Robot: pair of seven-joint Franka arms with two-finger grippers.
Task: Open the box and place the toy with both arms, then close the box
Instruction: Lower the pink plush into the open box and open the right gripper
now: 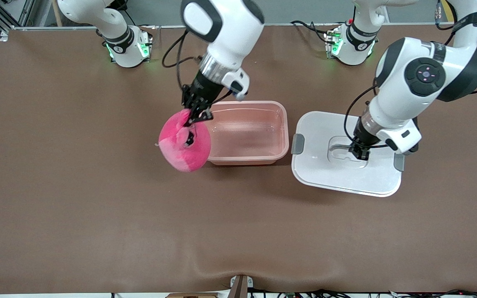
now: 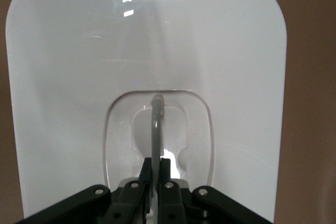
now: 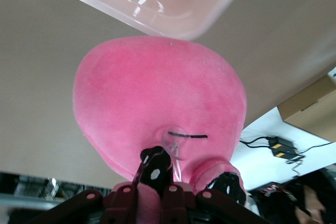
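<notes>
The pink translucent box stands open and empty mid-table. Its white lid is held in the air beside it, toward the left arm's end. My left gripper is shut on the lid's clear handle in the recessed middle of the lid. My right gripper is shut on the pink plush toy and holds it in the air beside the box's end toward the right arm. In the right wrist view the toy hangs beside the box.
The brown table spreads wide around the box and lid. The two arm bases stand at the table's edge farthest from the front camera. Cables trail near them.
</notes>
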